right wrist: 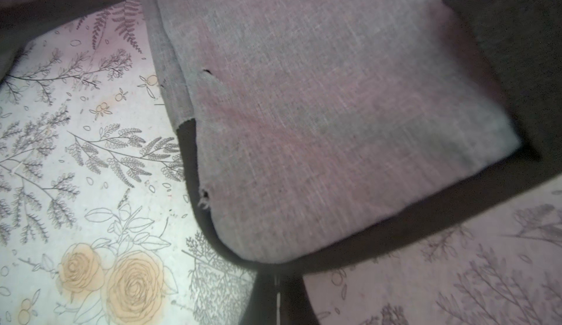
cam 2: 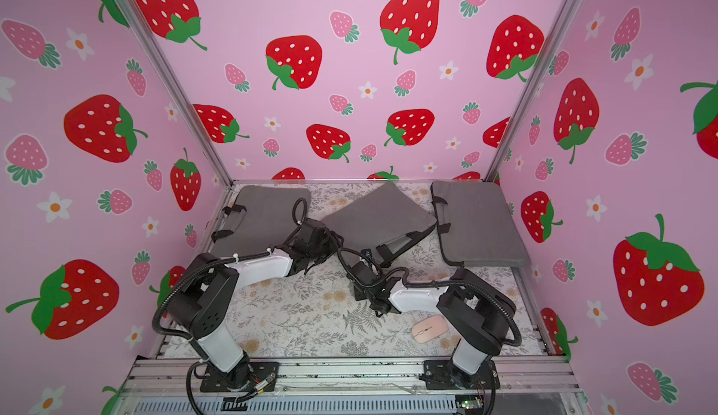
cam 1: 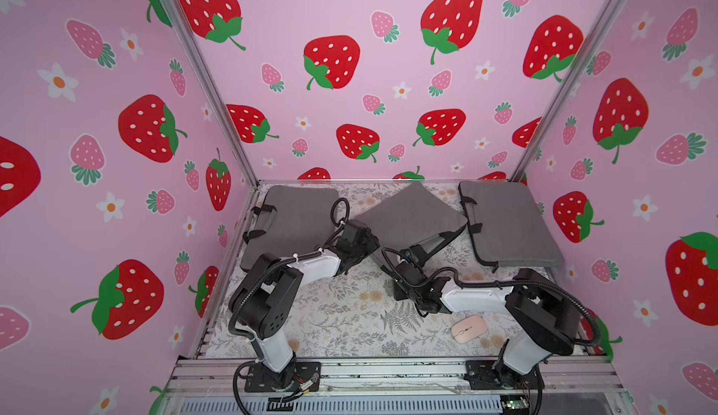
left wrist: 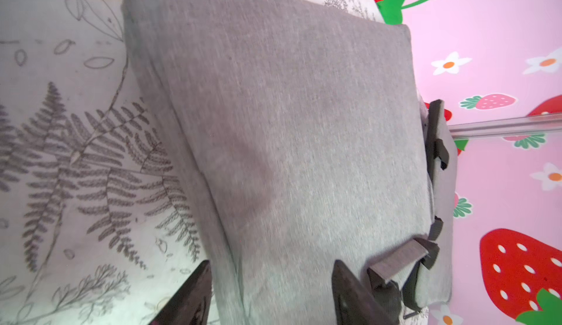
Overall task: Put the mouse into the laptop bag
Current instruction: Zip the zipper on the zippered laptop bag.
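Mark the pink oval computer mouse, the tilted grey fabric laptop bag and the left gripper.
pink oval computer mouse [cam 1: 469,328]: in a top view, centre of its shell.
tilted grey fabric laptop bag [cam 1: 412,215]: in a top view, middle of its fabric face.
left gripper [left wrist: 271,262]: left wrist view, midway between its jaws.

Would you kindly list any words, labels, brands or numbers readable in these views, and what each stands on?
There are none. The grey laptop bag is plain fabric, the pink mouse shows no legible mark, and the walls and table cover carry only pictures.
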Available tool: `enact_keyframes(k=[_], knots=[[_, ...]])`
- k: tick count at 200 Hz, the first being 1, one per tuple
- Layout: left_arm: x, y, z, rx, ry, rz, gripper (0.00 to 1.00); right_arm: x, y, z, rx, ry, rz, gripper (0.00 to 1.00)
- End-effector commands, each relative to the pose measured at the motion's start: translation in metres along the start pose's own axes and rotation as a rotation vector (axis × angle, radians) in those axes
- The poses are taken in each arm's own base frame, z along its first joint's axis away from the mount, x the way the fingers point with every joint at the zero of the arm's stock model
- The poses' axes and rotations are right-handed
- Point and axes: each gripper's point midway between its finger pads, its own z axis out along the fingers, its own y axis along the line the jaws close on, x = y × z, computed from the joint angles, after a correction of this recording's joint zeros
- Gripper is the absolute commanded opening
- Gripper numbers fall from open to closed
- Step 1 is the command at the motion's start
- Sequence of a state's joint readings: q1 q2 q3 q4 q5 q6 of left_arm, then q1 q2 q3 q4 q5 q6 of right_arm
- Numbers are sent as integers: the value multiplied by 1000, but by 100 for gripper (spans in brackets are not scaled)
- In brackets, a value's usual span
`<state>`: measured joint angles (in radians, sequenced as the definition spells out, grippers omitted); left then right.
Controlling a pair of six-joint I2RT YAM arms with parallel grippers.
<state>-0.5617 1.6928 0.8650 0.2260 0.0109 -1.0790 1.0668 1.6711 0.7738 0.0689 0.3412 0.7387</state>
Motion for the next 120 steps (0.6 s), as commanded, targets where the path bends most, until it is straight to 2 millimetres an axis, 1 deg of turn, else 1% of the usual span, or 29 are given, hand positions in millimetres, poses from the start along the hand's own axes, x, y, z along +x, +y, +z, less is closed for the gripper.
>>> enact_keyframes(k=[1,14,29,39,47,66,85,96,120], knots=[[25,-1,-15,64,12,-49,64,-6,9,4,-18,8,-20,0],[40,2,-24,61,14,-50,64,-8,16,5,-45,6,-32,0],[56,-3,-30,101,40,-48,64,-13,28,4,-99,-4,-52,0],[63,-7,-34,138,53,-60,64,-14,36,4,-121,-8,-67,0],[67,-5,-37,159,49,-73,64,-16,41,2,-131,-13,-82,0],[68,6,-45,152,16,-109,64,-16,46,1,-131,-22,-100,0],[70,7,-51,159,-15,-115,63,-17,49,2,-144,-28,-95,0],[71,7,-50,150,-24,-110,62,-17,53,1,-162,-31,-98,0],[71,4,-42,156,-21,-122,60,-18,62,-2,-204,-47,-107,0]])
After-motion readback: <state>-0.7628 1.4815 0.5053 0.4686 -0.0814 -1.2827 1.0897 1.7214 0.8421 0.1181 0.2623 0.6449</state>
